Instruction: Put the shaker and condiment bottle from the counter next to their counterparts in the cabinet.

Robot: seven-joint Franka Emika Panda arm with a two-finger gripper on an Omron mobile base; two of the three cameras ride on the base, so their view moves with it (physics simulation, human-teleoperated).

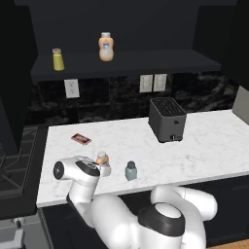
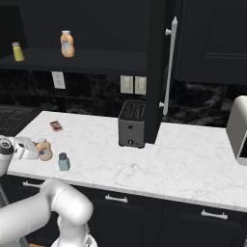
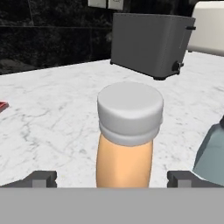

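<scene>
Ideally, the gripper (image 3: pixel 112 178), fingers (image 3: pixel 41 178) apart astride the upright condiment bottle (image 3: pixel 124 140), closes squarely below its cap.

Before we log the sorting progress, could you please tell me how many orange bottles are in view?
2. One orange bottle stands on the cabinet shelf; the condiment bottle stands on the counter between the open fingers of the gripper. None looks hidden.
</scene>
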